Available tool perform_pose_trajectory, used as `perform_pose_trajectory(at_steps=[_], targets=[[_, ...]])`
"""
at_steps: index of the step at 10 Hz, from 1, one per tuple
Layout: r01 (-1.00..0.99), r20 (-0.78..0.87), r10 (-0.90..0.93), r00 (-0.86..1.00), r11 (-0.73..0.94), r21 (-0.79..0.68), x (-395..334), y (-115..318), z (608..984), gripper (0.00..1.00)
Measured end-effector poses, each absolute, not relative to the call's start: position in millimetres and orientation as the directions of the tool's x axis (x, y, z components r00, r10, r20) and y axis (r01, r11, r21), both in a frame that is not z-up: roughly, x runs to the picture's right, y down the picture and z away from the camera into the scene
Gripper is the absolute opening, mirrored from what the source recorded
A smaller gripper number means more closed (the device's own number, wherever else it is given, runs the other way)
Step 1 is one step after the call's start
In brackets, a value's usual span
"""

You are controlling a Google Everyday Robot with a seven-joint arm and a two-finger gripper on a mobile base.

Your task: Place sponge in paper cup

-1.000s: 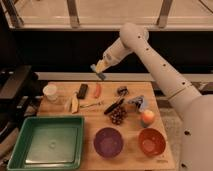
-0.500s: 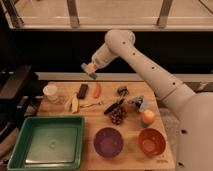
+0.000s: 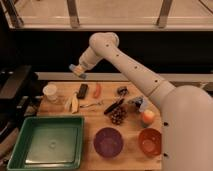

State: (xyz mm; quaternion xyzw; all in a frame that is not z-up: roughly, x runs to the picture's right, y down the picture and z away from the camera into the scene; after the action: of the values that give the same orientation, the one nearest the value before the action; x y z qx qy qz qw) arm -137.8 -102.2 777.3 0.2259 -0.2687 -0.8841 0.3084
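Light-blue and soft-looking, the sponge (image 3: 74, 68) is pinched in the closed gripper (image 3: 79, 71), which hangs above the back edge of the wooden table (image 3: 92, 121), high enough to clear the clutter beneath (a dark bar (image 3: 82, 90), a red pepper-like thing (image 3: 97, 90), a banana (image 3: 74, 103)). The white paper cup (image 3: 50, 93) stands upright near the table's back corner, mouth up to receive it, lower and further left in the view, apart from the sponge. The carry looks about half done; so narrow a cup will likely need careful centring before release.
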Motion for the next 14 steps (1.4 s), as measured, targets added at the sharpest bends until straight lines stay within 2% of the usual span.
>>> perform_pose_trajectory(at_steps=[2,7,14], targets=[[0.385,-0.267,-0.65,-0.711,-0.678,0.626,-168,-102,777,0.0],[0.38,-0.269,-0.65,-0.711,-0.677,0.63,-171,-102,778,0.0],[0.27,-0.422,-0.592,-0.686,-0.747,0.608,-230,-86,816,0.0]])
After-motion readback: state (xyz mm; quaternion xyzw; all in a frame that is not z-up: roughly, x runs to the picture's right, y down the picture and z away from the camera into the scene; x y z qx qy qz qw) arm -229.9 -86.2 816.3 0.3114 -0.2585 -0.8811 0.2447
